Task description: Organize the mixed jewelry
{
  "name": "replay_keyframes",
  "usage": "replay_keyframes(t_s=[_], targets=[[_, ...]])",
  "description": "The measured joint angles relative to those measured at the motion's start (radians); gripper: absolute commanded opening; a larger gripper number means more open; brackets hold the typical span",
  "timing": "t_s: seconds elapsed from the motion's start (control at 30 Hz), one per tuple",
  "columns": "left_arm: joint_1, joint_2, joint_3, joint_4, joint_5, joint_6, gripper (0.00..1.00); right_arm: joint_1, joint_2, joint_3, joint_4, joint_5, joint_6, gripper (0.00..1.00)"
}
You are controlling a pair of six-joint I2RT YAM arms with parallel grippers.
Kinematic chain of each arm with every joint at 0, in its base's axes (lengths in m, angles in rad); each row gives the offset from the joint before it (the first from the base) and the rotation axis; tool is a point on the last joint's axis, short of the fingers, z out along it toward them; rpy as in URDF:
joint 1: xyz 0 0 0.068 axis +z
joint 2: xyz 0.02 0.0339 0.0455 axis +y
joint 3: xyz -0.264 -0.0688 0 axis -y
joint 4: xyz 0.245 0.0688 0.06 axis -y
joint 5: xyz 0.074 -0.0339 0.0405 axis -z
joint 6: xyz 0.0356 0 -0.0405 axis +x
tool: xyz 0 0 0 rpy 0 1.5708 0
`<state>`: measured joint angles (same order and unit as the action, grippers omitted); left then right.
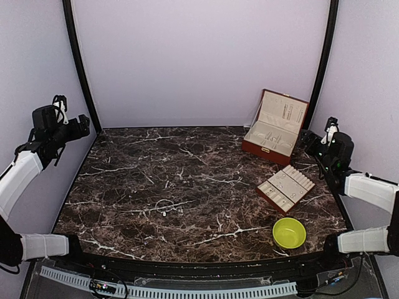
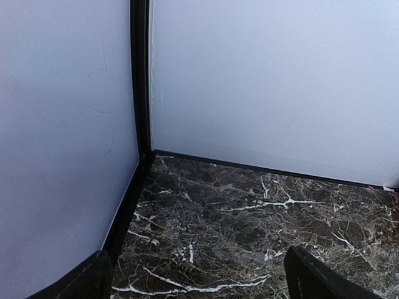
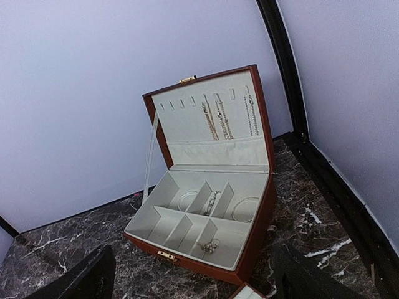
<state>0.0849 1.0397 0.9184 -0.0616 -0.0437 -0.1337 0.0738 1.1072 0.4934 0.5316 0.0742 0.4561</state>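
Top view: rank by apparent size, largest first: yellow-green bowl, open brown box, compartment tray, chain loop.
1. open brown box
2. compartment tray
3. yellow-green bowl
4. chain loop
No ties. The bowl sits nearest the camera and looks smaller than the tray anyway.

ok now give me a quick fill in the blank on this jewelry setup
1. The lid of the reddish-brown box stands ____.
2. The thin chain loop lies on the marble table, to the ____ of the compartment tray.
3. The yellow-green bowl is ____ inside.
Missing words: open; left; empty.
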Motion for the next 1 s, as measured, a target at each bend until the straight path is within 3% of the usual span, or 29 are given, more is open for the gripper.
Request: replay_keyframes(t_s=[0.2,0.43,0.73,1.0], targets=[[-0.007,0.026,-0.010,0.000,0.069,0.014,0.95,0.000,-0.002,0.087,-0.142,-0.031,-0.055,0.84],[-0.135,0.115,0.004,-0.049,0.083,0.082,0.95,0.018,-0.019,0.115,-0.235,-0.072,-0.058,0.83],[-0.251,0.229,0.147,-0.129,0.209,0.067,0.95,0.176,0.033,0.187,-0.283,-0.131,-0.063,0.82],[-0.266,0.223,0.074,-0.090,0.327,-0.018,0.92,0.311,0.140,0.240,-0.271,-0.135,-0.072,0.82]])
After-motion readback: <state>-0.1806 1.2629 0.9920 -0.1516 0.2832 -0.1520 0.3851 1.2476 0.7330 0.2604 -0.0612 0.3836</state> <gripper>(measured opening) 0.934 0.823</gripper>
